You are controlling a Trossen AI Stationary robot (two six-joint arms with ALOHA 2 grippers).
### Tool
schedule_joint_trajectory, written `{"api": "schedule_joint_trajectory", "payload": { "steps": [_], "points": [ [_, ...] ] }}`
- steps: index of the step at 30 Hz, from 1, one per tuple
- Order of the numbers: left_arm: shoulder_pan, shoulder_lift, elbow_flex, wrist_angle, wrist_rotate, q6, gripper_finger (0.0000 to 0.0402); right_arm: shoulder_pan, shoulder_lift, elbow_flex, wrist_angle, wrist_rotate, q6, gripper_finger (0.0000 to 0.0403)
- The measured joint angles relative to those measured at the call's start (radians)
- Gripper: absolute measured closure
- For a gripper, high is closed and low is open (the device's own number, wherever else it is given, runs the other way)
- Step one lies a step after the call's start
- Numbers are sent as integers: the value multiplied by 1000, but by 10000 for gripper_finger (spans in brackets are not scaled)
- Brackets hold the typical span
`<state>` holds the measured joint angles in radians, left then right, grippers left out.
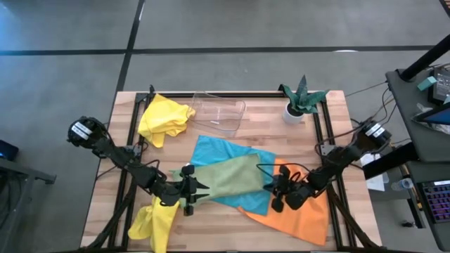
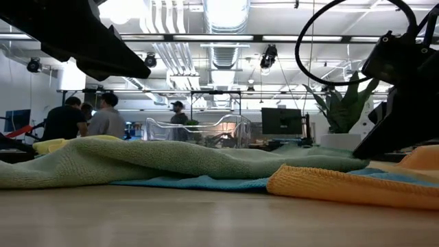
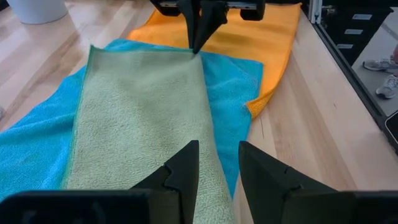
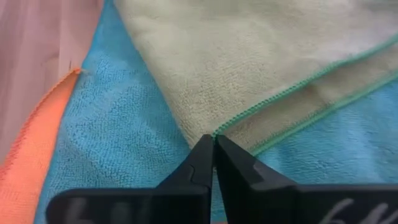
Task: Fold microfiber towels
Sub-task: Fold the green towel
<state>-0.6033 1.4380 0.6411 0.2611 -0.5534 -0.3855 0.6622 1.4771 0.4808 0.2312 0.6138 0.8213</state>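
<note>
— Sage green towel [image 1: 228, 179] lies mid-table on the turquoise towel [image 1: 211, 150], which overlaps the orange one [image 1: 302, 214]. Why is each gripper at an end?
— Likely to lift both ends for a fold. The right gripper [image 4: 213, 144] has its fingers pressed together on the green towel's corner; the left gripper [image 3: 217, 155] sits slightly parted over the opposite edge.

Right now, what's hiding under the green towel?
Under the green towel lies the blue towel, poking out around it. The orange towel sticks out from beneath the blue one. Anything else underneath is covered.
</note>
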Motion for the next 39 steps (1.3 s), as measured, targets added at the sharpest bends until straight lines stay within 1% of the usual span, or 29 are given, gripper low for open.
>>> {"api": "schedule_joint_trajectory", "payload": {
  "steps": [6,10,19,22,24,27,31,36,39],
  "points": [
    [0,0,0,0,1,0,303,3,-73,1,-124,17,63,394],
    [0,0,0,0,2,0,303,19,-117,1,-177,18,97,394],
    [0,0,0,-1,11,0,303,43,-133,1,-237,32,151,394],
    [0,0,0,0,15,0,303,43,-133,1,-232,3,173,392],
    [0,0,0,0,36,0,303,45,-133,4,-214,-39,176,385],
    [0,0,0,0,72,0,303,54,-133,27,-234,-46,172,367],
    [0,0,0,0,73,0,303,54,-133,56,-288,-46,167,338],
    [0,0,0,0,73,0,303,62,-133,78,-294,-46,156,304],
    [0,0,0,0,73,0,303,67,-135,106,-370,-46,175,291]
  ]
}}
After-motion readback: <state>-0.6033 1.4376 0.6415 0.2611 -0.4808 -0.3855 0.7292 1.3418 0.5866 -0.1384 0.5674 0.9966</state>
